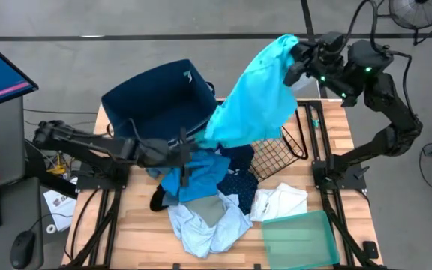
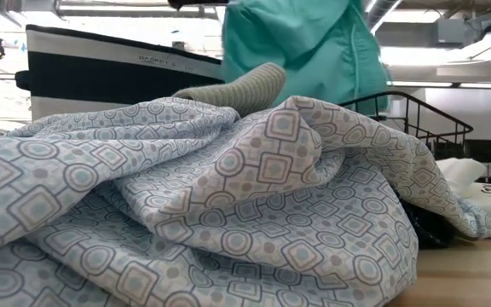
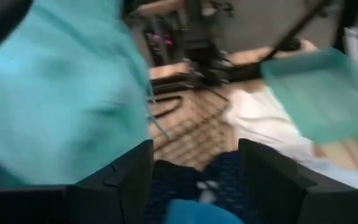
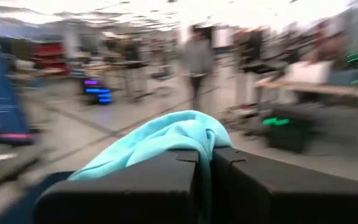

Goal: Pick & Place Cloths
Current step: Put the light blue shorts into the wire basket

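Cloths point(image 1: 205, 202) lie heaped in the lower middle of the overhead frame, on the wooden table point(image 1: 137, 240). One of them, a turquoise garment point(image 1: 257, 94), is lifted clear of the heap: the right gripper point(image 1: 295, 64), in the upper right of that frame, has its fingers pressed together on the garment's top edge, and the fabric hangs down and to the left, its lower edge over the rim of the navy bin point(image 1: 156, 94) and the black wire basket point(image 1: 280, 146). In the right wrist picture the turquoise fabric bunches up between the two closed dark fingers point(image 4: 160, 186), and a person point(image 4: 196, 59) stands in the blurred room behind.

The left gripper point(image 1: 186, 159) sits at centre left of the overhead frame, well above the heap, over a blue cloth point(image 1: 197, 180). Its fingers point(image 3: 126, 177) stand apart with nothing between them; its wrist picture shows dotted navy fabric point(image 3: 191, 180) in the gap below.

Around the heap, a pale blue cloth point(image 1: 208, 229) spreads toward the bottom edge, a white cloth point(image 1: 280, 202) lies to the right of it, and a black piece point(image 1: 158, 199) pokes out at the left. A green plastic tray point(image 1: 298, 238) rests at the lower right, touching the white cloth. In the table-level picture a patterned pale cloth point(image 2: 211, 213) fills most of the frame, with a grey ribbed piece point(image 2: 241, 89) on top.
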`<state>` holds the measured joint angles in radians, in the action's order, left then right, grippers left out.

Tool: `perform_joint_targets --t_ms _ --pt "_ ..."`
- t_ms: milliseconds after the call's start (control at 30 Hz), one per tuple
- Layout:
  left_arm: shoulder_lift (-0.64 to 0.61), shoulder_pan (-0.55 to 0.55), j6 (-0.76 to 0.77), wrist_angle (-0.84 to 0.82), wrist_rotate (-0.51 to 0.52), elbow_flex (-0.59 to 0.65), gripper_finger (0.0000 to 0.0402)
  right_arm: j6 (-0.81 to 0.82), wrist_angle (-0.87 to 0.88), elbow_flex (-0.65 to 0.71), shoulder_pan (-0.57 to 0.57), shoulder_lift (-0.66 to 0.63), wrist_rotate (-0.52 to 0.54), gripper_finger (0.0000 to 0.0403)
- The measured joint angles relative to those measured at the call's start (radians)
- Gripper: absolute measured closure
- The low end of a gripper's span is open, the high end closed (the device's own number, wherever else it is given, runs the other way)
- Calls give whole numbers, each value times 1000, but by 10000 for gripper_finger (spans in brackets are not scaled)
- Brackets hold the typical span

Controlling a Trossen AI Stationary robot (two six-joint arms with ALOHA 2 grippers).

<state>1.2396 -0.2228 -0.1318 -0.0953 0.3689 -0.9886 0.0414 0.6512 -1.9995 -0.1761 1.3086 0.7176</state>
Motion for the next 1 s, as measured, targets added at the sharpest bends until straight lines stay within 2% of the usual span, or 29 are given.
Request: perform_joint_targets --t_ms 100,200,300,433,567,667,800,1000 --pt "15 -48 -1 21 19 0 182 -151 -55 0 30 -5 161 403" --pt "3 -79 -3 87 79 0 183 -308 -158 0 54 -8 263 403" --pt "-36 -92 -3 157 145 1 183 -399 -255 0 83 -9 298 403" --pt "-110 -92 -3 205 211 1 183 -453 -300 0 153 -9 312 403" --pt "-197 -91 0 217 267 1 183 -471 -266 0 251 -8 425 403" --pt "-256 -91 1 220 282 1 183 -423 -183 0 319 -7 508 403" --pt "-318 -91 1 224 282 1 183 -292 -26 -1 386 7 566 403" --pt "-355 -91 1 222 282 1 183 113 338 38 411 30 588 403"
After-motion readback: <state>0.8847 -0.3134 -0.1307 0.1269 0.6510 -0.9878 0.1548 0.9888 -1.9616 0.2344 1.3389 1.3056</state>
